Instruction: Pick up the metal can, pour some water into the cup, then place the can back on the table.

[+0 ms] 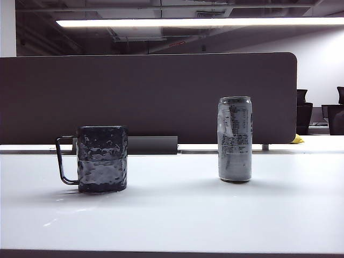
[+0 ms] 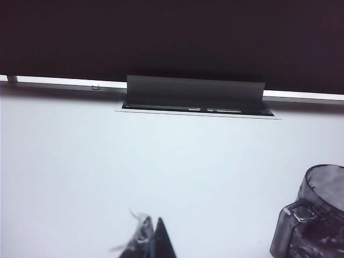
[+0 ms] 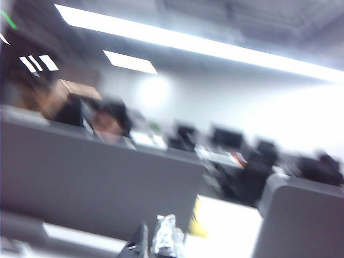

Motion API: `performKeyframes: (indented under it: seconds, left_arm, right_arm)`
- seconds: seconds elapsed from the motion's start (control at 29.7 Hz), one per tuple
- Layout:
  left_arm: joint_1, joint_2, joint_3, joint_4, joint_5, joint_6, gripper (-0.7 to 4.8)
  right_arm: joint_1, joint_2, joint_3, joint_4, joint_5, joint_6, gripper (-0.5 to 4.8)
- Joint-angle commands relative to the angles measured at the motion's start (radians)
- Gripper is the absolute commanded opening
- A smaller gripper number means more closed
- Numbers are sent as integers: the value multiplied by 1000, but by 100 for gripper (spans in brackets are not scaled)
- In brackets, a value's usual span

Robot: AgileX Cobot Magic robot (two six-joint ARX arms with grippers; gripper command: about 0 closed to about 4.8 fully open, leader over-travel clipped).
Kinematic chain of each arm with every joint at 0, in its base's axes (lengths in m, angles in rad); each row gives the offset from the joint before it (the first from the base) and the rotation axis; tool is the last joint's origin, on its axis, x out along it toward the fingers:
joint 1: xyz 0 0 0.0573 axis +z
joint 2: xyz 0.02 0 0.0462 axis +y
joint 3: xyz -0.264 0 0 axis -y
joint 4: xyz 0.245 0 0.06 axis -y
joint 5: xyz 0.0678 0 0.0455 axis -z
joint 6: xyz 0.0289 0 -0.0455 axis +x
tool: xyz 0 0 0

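Observation:
The dark dimpled cup [image 1: 102, 158] stands on the white table [image 1: 177, 209] at the left, handle pointing left, with a level line across its wall at mid height. The water itself I cannot make out. Upright to its right stands the tall silver metal can [image 1: 235, 138], untouched. Neither gripper appears in the exterior view. My left gripper [image 2: 153, 228] is shut and empty low over the table [image 2: 161, 161], the cup [image 2: 317, 215] off to one side. My right gripper [image 3: 156, 239] is almost shut, raised and aimed over the partition; its view is blurred.
A dark grey partition [image 1: 150, 97] runs along the table's back edge, with a grey cable flap [image 1: 153, 145] at its foot behind the cup. Office chairs [image 1: 336, 110] and desks lie beyond it at the right.

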Motion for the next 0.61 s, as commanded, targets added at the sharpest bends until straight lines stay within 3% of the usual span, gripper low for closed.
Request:
performKeyframes:
  seconds: [0.03, 0.13, 0.27, 0.61]
  left_arm:
    - [0, 1, 2, 12, 3, 1, -5]
    - [0, 1, 2, 12, 3, 1, -5]
    - [0, 1, 1, 11, 3, 1, -5]
    - [0, 1, 2, 12, 3, 1, -5]
  right_arm:
    - [-140, -15, -113, -16, -23, 61, 27]
    - [-240, -60, -245, -15, -72, 183, 27]
    - [-288, -117, -395, -11, -71, 262, 27]
    - [-233, -148, -558, 41, -67, 317, 27]
